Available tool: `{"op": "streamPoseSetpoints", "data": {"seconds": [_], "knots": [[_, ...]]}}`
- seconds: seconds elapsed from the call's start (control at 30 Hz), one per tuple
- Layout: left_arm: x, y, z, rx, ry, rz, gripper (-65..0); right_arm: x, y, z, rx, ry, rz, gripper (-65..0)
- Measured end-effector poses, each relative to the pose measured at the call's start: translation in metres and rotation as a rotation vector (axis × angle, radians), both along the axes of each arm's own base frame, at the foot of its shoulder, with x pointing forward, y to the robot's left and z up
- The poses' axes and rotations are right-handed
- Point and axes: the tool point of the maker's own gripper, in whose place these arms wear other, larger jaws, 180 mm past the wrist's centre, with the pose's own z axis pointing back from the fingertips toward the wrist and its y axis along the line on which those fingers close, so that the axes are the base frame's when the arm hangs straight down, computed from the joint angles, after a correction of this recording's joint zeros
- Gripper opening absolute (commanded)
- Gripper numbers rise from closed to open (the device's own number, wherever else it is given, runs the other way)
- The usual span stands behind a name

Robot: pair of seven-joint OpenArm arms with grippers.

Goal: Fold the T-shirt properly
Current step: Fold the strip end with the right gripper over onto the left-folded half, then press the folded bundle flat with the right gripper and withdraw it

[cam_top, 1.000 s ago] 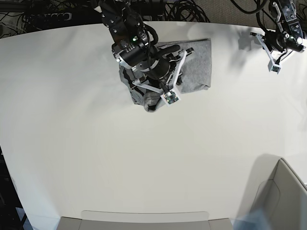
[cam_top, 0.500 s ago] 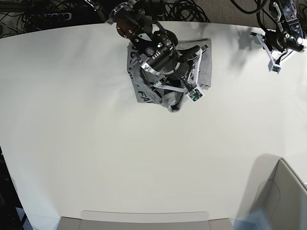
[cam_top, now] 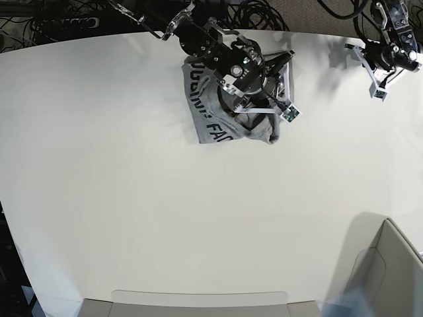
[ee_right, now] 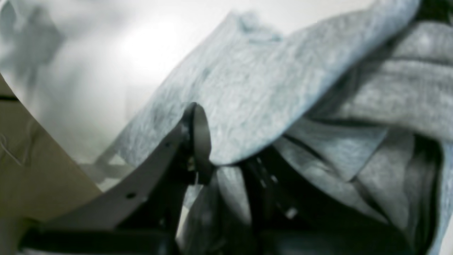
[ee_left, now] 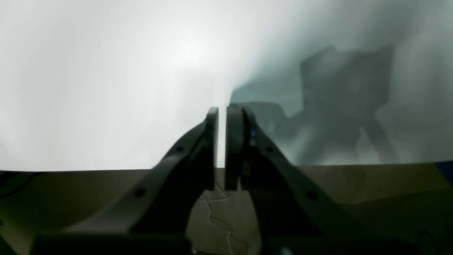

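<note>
The heather-grey T-shirt (cam_top: 210, 119) lies bunched at the back middle of the white table (cam_top: 132, 198), black lettering showing on its left part. My right gripper (ee_right: 221, 141) hangs over the shirt's right part. In the right wrist view a grey fold (ee_right: 247, 92) drapes over its fingers (ee_right: 196, 141) and cloth sits between them; the other finger is hidden under cloth. The right arm (cam_top: 248, 69) covers the shirt's middle. My left gripper (ee_left: 221, 109) is shut on nothing, above bare table at the back right corner, well away from the shirt; its arm (cam_top: 390, 56) shows there.
Cables (cam_top: 251, 13) lie beyond the table's back edge. A grey box (cam_top: 390, 271) stands at the front right corner. A pale tray edge (cam_top: 198, 300) runs along the front. In the left wrist view the table edge (ee_left: 70, 170) and floor lie just below the fingers.
My right arm has swung right and toward the back with the shirt's fold, turning the lettered side up on the left. The left arm has not moved.
</note>
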Motion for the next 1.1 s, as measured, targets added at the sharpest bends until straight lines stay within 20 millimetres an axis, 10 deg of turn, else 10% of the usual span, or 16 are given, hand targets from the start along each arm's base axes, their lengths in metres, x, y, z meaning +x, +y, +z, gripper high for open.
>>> {"op": "streamPoseSetpoints", "data": {"seconds": [0.23,0.77,1.1], "knots": [[0.0,0.0,0.0,0.0,0.001,-0.001,-61.3,-0.017,0.022,0.023,0.093,0.007,0.129,-38.2],[-0.001,-0.001,-0.001,-0.003,0.002,-0.001,-61.3,-0.018,0.029,0.119,0.31,-0.181,0.202,-37.8],[-0.003,-0.008,-0.005,-0.022,0.005,0.008,-61.3,-0.005,-0.027,0.081,0.155,-0.051,0.042,-37.8]]}}
